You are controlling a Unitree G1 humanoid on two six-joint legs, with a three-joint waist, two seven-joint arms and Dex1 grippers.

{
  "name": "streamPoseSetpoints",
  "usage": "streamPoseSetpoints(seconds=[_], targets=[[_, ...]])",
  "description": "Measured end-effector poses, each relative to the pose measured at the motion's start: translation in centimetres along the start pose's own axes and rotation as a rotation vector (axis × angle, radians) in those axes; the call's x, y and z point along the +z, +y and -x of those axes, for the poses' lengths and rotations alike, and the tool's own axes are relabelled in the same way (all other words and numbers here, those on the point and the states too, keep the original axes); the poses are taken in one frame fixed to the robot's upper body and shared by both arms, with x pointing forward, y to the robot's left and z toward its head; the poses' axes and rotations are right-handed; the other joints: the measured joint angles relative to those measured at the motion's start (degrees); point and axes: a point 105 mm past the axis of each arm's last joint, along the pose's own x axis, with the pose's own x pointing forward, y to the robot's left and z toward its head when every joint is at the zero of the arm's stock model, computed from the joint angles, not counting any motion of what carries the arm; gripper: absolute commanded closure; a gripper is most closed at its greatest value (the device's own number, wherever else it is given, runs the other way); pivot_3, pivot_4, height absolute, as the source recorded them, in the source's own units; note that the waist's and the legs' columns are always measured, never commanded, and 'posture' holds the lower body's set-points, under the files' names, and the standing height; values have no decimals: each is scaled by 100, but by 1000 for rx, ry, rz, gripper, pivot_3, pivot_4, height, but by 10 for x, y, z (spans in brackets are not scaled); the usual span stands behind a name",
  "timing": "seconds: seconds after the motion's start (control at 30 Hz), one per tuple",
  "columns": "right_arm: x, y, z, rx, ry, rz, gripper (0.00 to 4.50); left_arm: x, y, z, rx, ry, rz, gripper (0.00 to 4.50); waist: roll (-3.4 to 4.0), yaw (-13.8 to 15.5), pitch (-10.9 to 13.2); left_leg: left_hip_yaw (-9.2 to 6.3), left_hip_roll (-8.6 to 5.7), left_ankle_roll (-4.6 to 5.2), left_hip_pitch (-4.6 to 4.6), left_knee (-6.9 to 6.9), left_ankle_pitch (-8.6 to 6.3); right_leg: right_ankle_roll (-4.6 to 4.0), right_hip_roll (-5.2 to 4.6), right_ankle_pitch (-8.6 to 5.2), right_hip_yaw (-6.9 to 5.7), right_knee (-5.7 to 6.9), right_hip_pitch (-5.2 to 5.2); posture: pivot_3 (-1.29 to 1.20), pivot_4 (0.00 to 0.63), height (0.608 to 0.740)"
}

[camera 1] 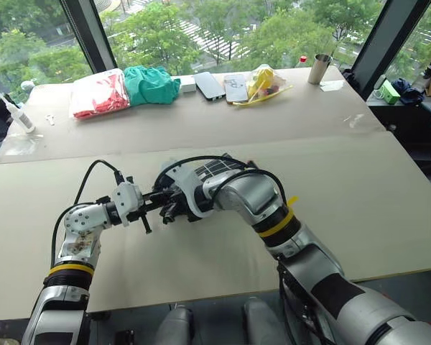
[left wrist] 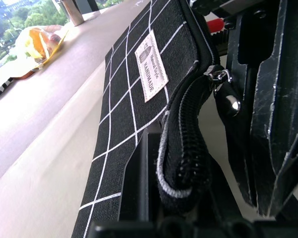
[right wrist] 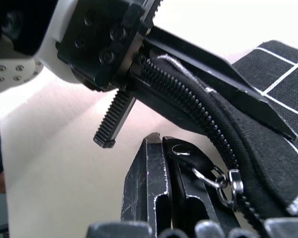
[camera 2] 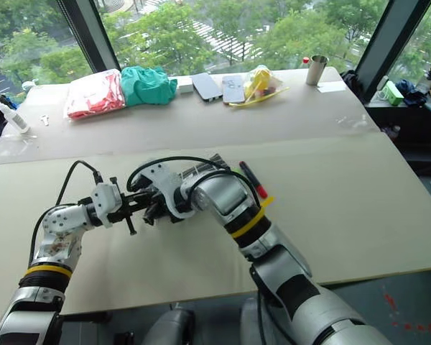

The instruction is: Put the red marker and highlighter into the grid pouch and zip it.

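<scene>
The grid pouch (camera 2: pixel 201 169), black with white lines and a small white label (left wrist: pixel 152 64), is held up off the near table between my two grippers. My left gripper (camera 1: pixel 156 203) is shut on the pouch's zipper end (left wrist: pixel 181 163). My right gripper (camera 1: pixel 171 210) is shut on the black zipper pull strap (right wrist: pixel 188 158), whose metal slider (left wrist: pixel 219 77) sits a short way along the zipper from the held end. The red marker (camera 2: pixel 253 180) lies on the table beside the pouch, just behind my right forearm; its red tip (left wrist: pixel 216 25) shows past the pouch. The highlighter is hidden.
On the far table lie a red bag (camera 1: pixel 97 93), a green cloth (camera 1: pixel 151 84), two flat phone-like items (camera 1: pixel 210 85), a yellow-filled plastic bag (camera 1: pixel 262 83) and a metal cup (camera 1: pixel 319 68). A white bottle (camera 1: pixel 18 115) lies at the far left. A seam (camera 1: pixel 309 138) separates the two tabletops.
</scene>
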Motion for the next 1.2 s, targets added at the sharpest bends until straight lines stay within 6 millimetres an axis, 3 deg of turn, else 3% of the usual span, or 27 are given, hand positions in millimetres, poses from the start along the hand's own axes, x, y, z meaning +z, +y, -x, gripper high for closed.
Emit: streamPoseSetpoints(seconds=[0.1,0.33,0.43,0.57,0.77,0.93,1.07,1.2], targets=[[2,0,2,10,-13,-21,4438,0,0,0,1,-2,0,4500,0,-13,0,0,1,0,0,0,0,0,1,0,0,1,-2,0,150,740],[3,-11,18,-11,-36,31,2291,2,2,-1,3,-6,-7,4500,0,-14,0,1,0,2,-1,0,-1,0,0,0,0,-1,-1,0,150,740],[2,-14,30,24,-43,-22,2291,2,2,-1,3,-8,-11,4500,0,-17,0,1,2,3,-1,0,-2,0,1,0,-1,0,-2,0,150,740],[-1,-25,72,14,-99,-47,2291,2,2,0,4,-9,-14,4500,-1,19,0,-1,-3,7,-7,1,-4,0,-3,0,-2,-4,3,0,150,740],[-36,-30,134,-66,-141,13,2291,-1,1,5,28,2,-7,4500,-2,19,-1,7,-3,32,-10,1,-18,0,-3,0,-1,-9,2,0,150,740],[-48,-79,177,-433,-134,42,2291,0,5,9,95,2,-8,4500,-2,7,0,36,0,34,2,1,-19,0,-1,0,3,-7,3,0,150,740],[-56,-109,197,-654,-107,89,2291,2,6,10,132,0,0,4500,-2,18,0,49,-1,34,-1,1,-19,0,-3,0,5,-9,3,0,150,740],[-71,-129,205,-794,-37,176,1297,3,5,10,137,3,10,4500,-3,32,0,58,-1,33,-2,1,-18,0,-4,0,4,-11,4,0,150,740]])
